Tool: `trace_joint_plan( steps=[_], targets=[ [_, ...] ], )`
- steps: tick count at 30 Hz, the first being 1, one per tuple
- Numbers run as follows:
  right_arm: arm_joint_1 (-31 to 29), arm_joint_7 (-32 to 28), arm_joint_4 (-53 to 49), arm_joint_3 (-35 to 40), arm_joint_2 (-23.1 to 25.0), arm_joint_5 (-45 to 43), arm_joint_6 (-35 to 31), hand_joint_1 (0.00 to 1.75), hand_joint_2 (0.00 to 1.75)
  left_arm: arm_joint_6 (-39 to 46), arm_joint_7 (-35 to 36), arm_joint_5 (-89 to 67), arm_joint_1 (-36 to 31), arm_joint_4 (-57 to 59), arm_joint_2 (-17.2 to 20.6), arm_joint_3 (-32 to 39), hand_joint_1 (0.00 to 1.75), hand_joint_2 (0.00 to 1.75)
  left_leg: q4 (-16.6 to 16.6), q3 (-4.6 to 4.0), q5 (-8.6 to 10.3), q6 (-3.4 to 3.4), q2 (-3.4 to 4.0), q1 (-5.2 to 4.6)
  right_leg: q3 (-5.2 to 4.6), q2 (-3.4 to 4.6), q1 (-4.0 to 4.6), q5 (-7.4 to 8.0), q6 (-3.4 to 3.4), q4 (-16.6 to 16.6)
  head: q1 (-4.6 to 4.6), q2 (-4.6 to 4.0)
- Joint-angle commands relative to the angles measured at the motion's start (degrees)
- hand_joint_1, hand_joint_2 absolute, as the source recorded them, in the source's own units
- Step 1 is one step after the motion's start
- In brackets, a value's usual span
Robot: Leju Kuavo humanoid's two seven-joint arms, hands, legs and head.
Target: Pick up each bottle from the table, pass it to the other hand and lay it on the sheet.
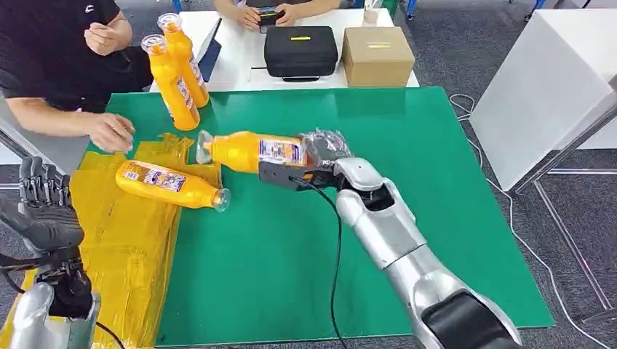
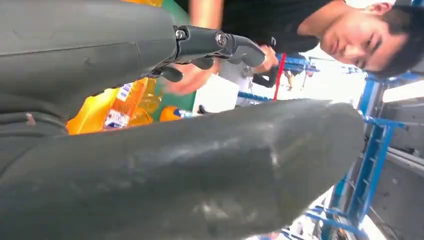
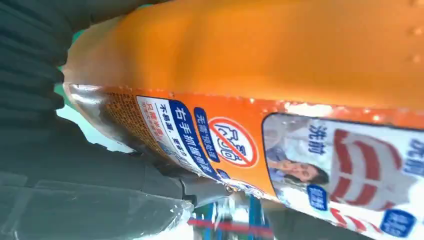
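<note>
We see the right hand (image 1: 320, 156) wrapped around the base end of an orange bottle (image 1: 251, 150), holding it on its side above the green table (image 1: 407, 218), the clear cap end pointing away from the hand toward the yellow sheet (image 1: 131, 240). In the right wrist view that same bottle (image 3: 280, 90) lies right against the palm, with its printed label facing the camera. Beyond the held bottle's cap and a little nearer the robot, a second bottle (image 1: 171, 184) lies on its side on the sheet, cap toward the green surface. Farther from the hand, past the sheet's far edge, two upright bottles (image 1: 174, 69) stand touching each other on the green table. The left hand (image 1: 45, 207) is raised over the near part of the sheet, well apart from the right hand, holding nothing, fingers extended upward and side by side; the left wrist view shows its dark fingers (image 2: 220, 42) stretched out above the thick thumb. A person's hand (image 1: 110, 131) is in the air over the far left corner of the sheet, to the left of the upright bottles. Behind the green table, a black case (image 1: 300, 49) and a cardboard box (image 1: 377, 56) sit side by side on a white table.
</note>
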Motion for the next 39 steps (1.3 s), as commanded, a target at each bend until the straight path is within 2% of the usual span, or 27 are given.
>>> trace_joint_plan(
  steps=[1, 6, 8, 11, 14, 17, 26, 32, 34, 35, 39],
  targets=[
    [0.6, -1.2, -9.7, -2.5, -1.1, -0.6, -0.8, 1.75, 1.75, -0.7, 0.6, 1.2, -0.2, -1.7, -0.1, 0.7, 0.00, 1.75, 0.1, 0.15, -0.10, -0.16, -0.04, 0.06, 0.20, -0.11, 0.06, -0.10, -0.04, 0.0, -0.02, 0.00],
    [1.5, -2.4, -14.4, -3.9, 0.7, -2.4, -1.3, 1.75, 1.75, -6.1, 1.5, 4.4, -0.1, -4.1, -1.5, -3.1, 0.00, 1.75, 0.1, 0.08, -0.10, -0.17, -0.08, 0.05, 0.14, -0.14, 0.05, -0.11, -0.04, 0.1, 0.00, 0.00],
    [1.1, -2.3, -13.3, -3.6, 1.8, -2.9, -2.4, 1.75, 1.75, -6.7, 2.0, 4.2, -2.4, -3.2, -2.7, -6.3, 0.00, 1.75, 0.0, 0.04, -0.04, -0.11, -0.15, 0.02, 0.11, -0.20, 0.03, -0.08, -0.02, 0.0, 0.00, 0.00],
    [-1.1, -0.4, -5.9, -0.3, 3.5, -1.7, -6.6, 1.75, 1.75, -7.3, 3.0, 6.2, -7.3, 0.1, -4.6, -11.2, 0.00, 1.75, 0.1, 0.02, -0.01, -0.12, -0.26, 0.03, 0.09, -0.31, 0.04, -0.08, -0.02, 0.0, -0.02, 0.00],
    [-4.3, 0.5, 6.5, 3.9, 6.5, -2.8, -12.4, 1.75, 1.75, -7.8, 4.3, 9.5, -11.4, 3.0, -6.7, -16.5, 0.00, 1.75, 0.1, 0.11, -0.04, -0.16, -0.18, 0.06, 0.18, -0.24, 0.08, -0.07, -0.04, 0.0, 0.00, 0.00],
    [-5.5, 1.5, 10.1, 5.5, 7.6, -5.3, -15.5, 1.75, 1.75, -7.3, 5.4, 10.9, -13.2, 4.6, -9.0, -20.2, 0.00, 1.75, 0.1, 0.13, -0.02, -0.14, -0.10, 0.04, 0.21, -0.16, 0.05, -0.03, -0.03, 0.0, -0.02, 0.02],
    [-0.7, 5.1, 2.5, 2.3, 5.8, -10.8, -17.7, 1.75, 1.75, -7.5, 6.3, 11.6, -12.4, 2.6, -12.3, -26.3, 0.00, 1.75, 0.1, 0.18, -0.06, -0.11, -0.23, 0.05, 0.30, -0.30, 0.06, -0.11, 0.00, 0.0, -0.02, 0.00],
    [-0.1, 5.8, 1.4, 1.8, 5.6, -10.8, -17.4, 1.75, 1.75, -7.4, 6.9, 11.7, -12.7, 2.4, -12.9, -27.4, 0.00, 1.75, 0.0, 0.11, -0.02, -0.08, -0.26, 0.04, 0.23, -0.32, 0.06, -0.08, 0.01, 0.0, -0.02, 0.00],
    [-0.2, 6.7, 1.1, 1.4, 6.2, -11.1, -16.6, 1.75, 1.75, -6.1, 8.3, 11.4, -13.9, 2.1, -14.2, -28.7, 0.00, 1.75, 0.1, 0.14, -0.06, -0.11, -0.35, 0.06, 0.30, -0.40, 0.07, -0.13, 0.01, 0.0, 0.00, 0.00],
    [-0.6, 7.0, 1.2, 1.4, 6.3, -11.2, -16.5, 1.75, 1.75, -5.7, 8.7, 11.3, -14.2, 2.2, -14.4, -29.0, 0.00, 1.75, 0.1, -0.03, 0.00, -0.06, -0.16, -0.02, 0.05, -0.21, 0.00, -0.02, 0.00, 0.0, 0.00, 0.02],
    [-0.4, 7.5, -0.4, 1.4, 6.5, -11.7, -16.5, 1.75, 1.75, -4.8, 9.5, 10.9, -14.1, 2.1, -14.8, -30.0, 0.00, 1.75, 0.1, 0.05, -0.06, -0.14, -0.16, 0.01, 0.13, -0.25, 0.03, -0.08, -0.03, 0.0, -0.02, 0.00]
  ],
)
